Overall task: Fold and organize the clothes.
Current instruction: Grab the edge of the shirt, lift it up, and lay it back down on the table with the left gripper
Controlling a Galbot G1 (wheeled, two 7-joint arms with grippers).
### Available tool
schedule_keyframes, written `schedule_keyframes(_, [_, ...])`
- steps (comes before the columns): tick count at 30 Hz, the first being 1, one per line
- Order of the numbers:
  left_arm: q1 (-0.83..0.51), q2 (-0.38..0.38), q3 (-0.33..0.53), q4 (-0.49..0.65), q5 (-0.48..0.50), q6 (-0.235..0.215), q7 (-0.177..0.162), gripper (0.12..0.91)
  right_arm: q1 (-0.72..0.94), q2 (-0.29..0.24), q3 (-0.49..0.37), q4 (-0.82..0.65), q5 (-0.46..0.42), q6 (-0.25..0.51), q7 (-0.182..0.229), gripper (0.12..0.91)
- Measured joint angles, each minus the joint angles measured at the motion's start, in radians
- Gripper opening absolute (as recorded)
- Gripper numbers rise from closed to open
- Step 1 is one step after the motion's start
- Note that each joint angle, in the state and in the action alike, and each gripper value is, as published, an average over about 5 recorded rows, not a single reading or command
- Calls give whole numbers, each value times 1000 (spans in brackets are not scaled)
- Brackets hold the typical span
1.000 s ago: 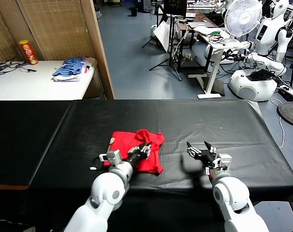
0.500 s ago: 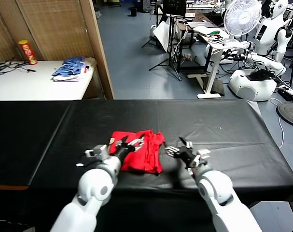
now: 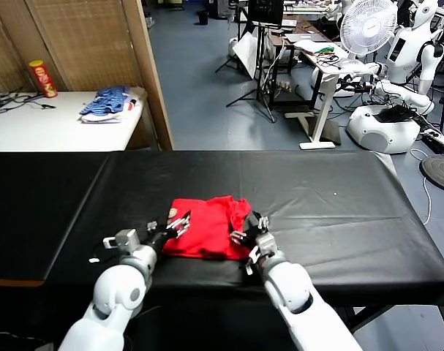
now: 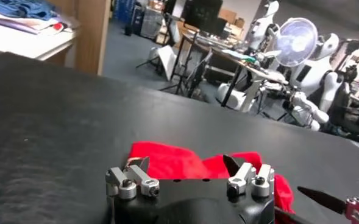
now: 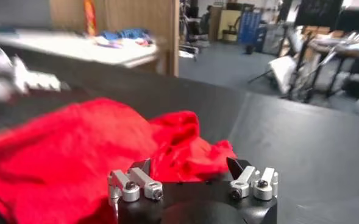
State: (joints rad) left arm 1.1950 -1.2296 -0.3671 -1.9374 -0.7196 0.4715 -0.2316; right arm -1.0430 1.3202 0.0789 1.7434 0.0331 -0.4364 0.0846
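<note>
The clothes, a bright red T-shirt [image 3: 204,224], lie bunched in a rough rectangle on the black table [image 3: 324,190], near its front edge. My left gripper [image 3: 172,225] is open at the shirt's left edge, with nothing between its fingers. In the left wrist view the red shirt [image 4: 173,163] lies just past the open left gripper [image 4: 187,164]. My right gripper [image 3: 246,231] is open at the shirt's right edge. In the right wrist view the rumpled red cloth [image 5: 75,146] spreads before the open right gripper [image 5: 188,165]. A small round tan patch shows on the shirt.
A white side table [image 3: 31,128] at the back left bears a blue striped pile [image 3: 107,102] and a red can [image 3: 42,78]. A wooden partition [image 3: 145,73] stands behind the table. A fan [image 3: 368,25] and other robots [image 3: 386,110] stand at the back right.
The left gripper opened and slid from over the shirt to its left edge. The right gripper moved left across the bare table to the shirt's right edge. The shirt lies flatter.
</note>
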Motion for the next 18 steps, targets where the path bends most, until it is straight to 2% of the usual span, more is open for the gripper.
schedule_keyframes(4, [7,-7,-26,19,-30,-2,1,798,-10,17,12,6,42,48,19,798])
schedule_keyframes(12, [15,-29,-77,55,-183,-16,-7,798,-44,2,90,86,264,93,25,798])
schedule_keyframes(18, [16,-47,-92,77,-283,-13,-16,798,-68,-12,135,127,318,97,31,798])
